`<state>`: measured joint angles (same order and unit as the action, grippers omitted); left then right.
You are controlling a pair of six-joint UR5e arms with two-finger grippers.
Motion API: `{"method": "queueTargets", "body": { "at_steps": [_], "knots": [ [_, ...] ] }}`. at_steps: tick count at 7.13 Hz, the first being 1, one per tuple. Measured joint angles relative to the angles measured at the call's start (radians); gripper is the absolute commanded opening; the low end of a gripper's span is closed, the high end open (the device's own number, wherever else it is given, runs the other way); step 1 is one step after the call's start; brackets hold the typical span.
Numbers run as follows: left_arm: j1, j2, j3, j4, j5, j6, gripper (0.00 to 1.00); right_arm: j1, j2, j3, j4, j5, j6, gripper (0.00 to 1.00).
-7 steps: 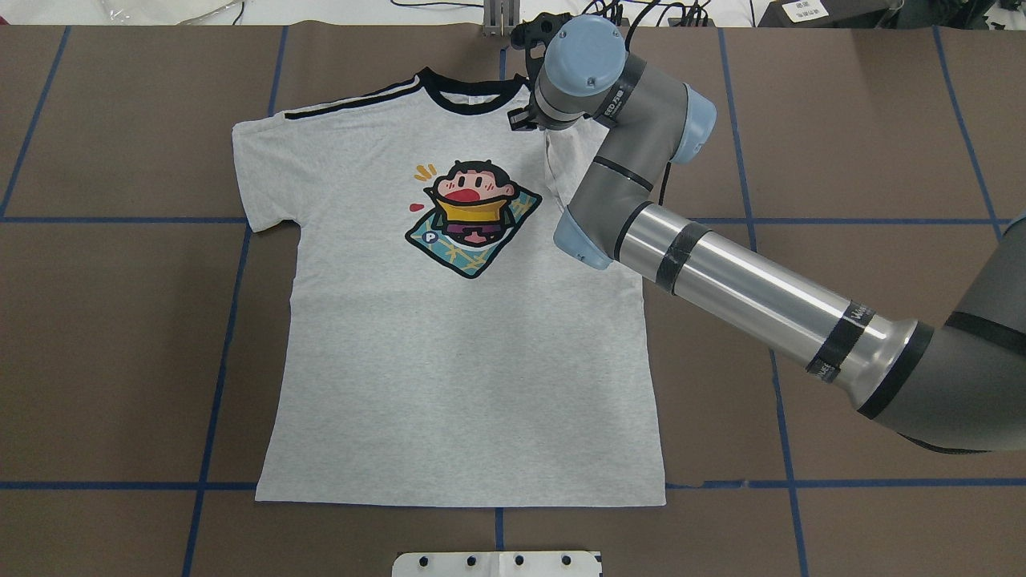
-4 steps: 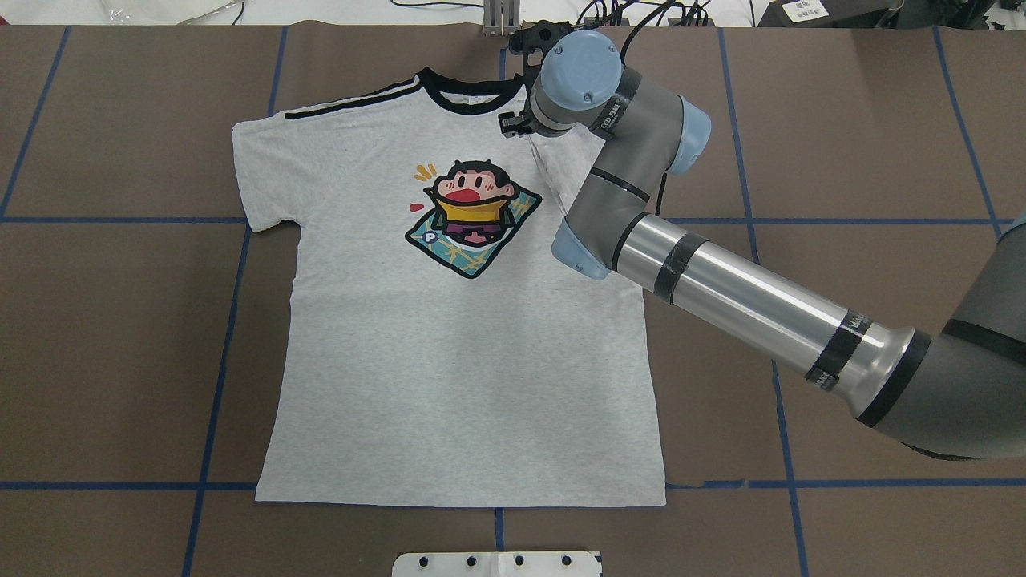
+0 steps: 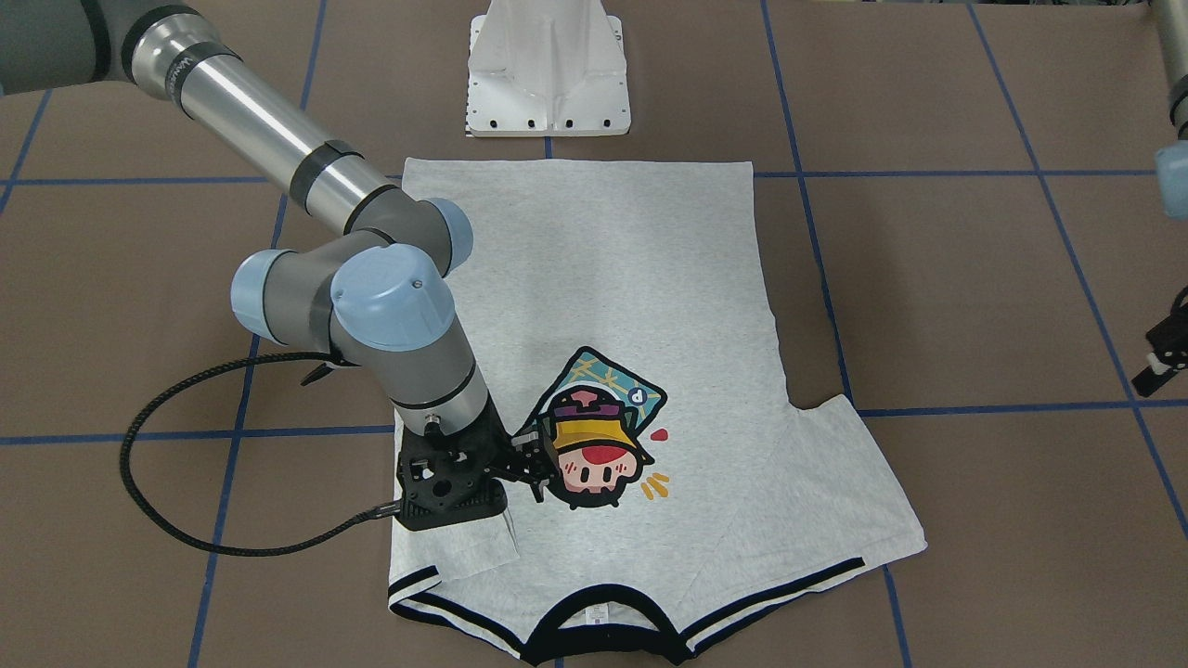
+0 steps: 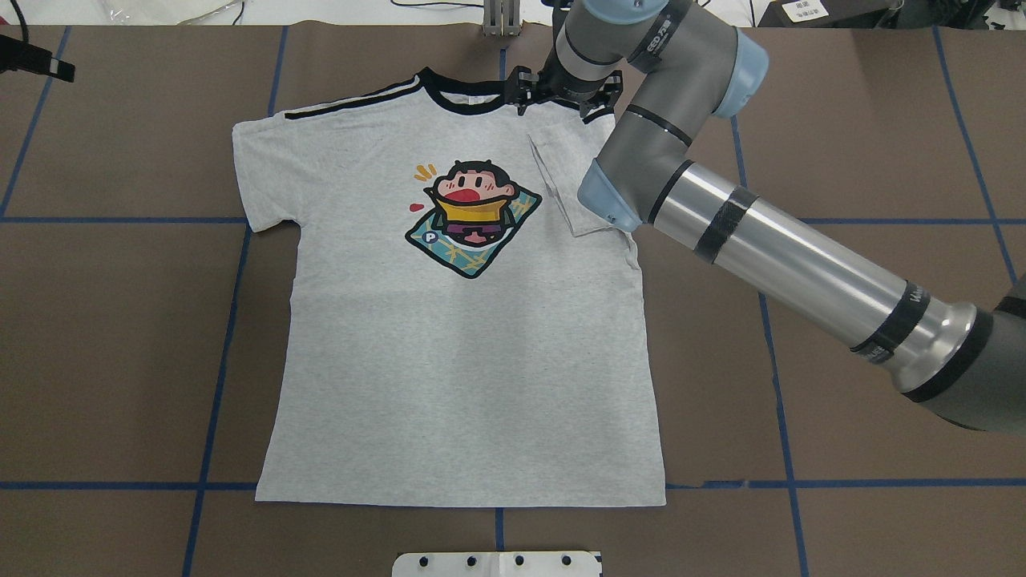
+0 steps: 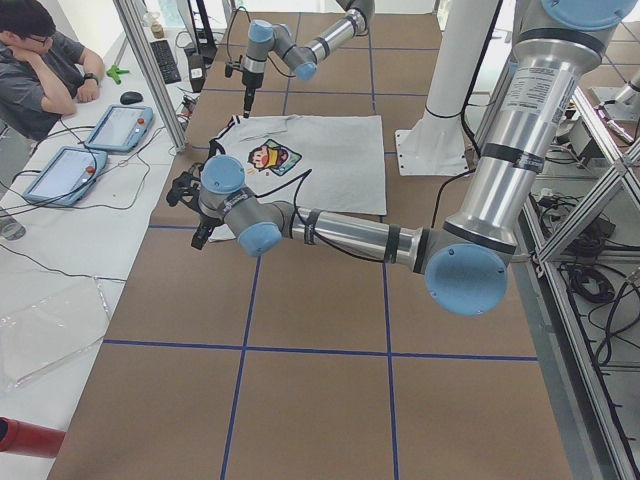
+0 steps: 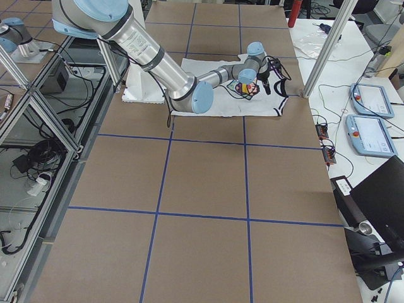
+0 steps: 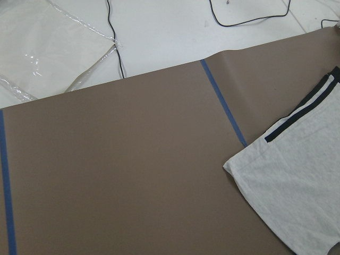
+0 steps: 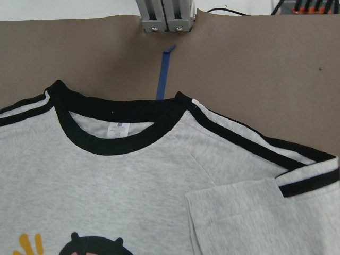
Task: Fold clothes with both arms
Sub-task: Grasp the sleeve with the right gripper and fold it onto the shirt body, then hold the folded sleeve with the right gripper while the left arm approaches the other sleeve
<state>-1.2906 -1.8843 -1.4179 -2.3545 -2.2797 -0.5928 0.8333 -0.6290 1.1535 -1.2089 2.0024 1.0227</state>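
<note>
The grey T-shirt (image 4: 449, 361) lies flat, print up, collar at the far edge; it also shows in the front view (image 3: 631, 278). Its right sleeve (image 4: 565, 180) is folded inward and lies flat on the chest, as the right wrist view (image 8: 255, 212) shows. My right gripper (image 4: 565, 92) hovers over the right shoulder by the collar, looks open and holds nothing; in the front view (image 3: 524, 464) it is beside the print. My left gripper (image 4: 36, 62) is off the shirt at the far left corner. I cannot tell whether it is open. The left wrist view shows the left sleeve (image 7: 297, 175).
The white pedestal base (image 3: 548, 74) stands at the hem side. A metal post (image 4: 501, 20) stands beyond the collar. Blue tape lines cross the brown table. A person (image 5: 40, 60) sits at the far end with tablets; clear plastic sheet (image 7: 48, 48) lies past the table edge.
My right gripper let go of the right sleeve and moved toward the far edge. The sleeve, lifted before, now lies flat, folded over the chest. The left gripper has come into view.
</note>
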Motion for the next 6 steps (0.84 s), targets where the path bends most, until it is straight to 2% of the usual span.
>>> {"method": "queueTargets", "body": {
  "at_steps": [2,3,5,6],
  "knots": [
    [0.113,-0.089,0.073,-0.044,0.137,-0.187,1.0,0.068,-0.06,0.148,-0.212,0.206,0.027,1.0],
    [0.159,-0.159,0.145,-0.052,0.224,-0.244,1.0,0.085,-0.084,0.19,-0.258,0.25,0.032,1.0],
    [0.224,-0.267,0.339,-0.148,0.389,-0.32,1.0,0.089,-0.161,0.3,-0.281,0.246,0.029,1.0],
    [0.255,-0.285,0.422,-0.22,0.451,-0.338,1.0,0.085,-0.186,0.339,-0.283,0.237,0.024,1.0]
  ]
}}
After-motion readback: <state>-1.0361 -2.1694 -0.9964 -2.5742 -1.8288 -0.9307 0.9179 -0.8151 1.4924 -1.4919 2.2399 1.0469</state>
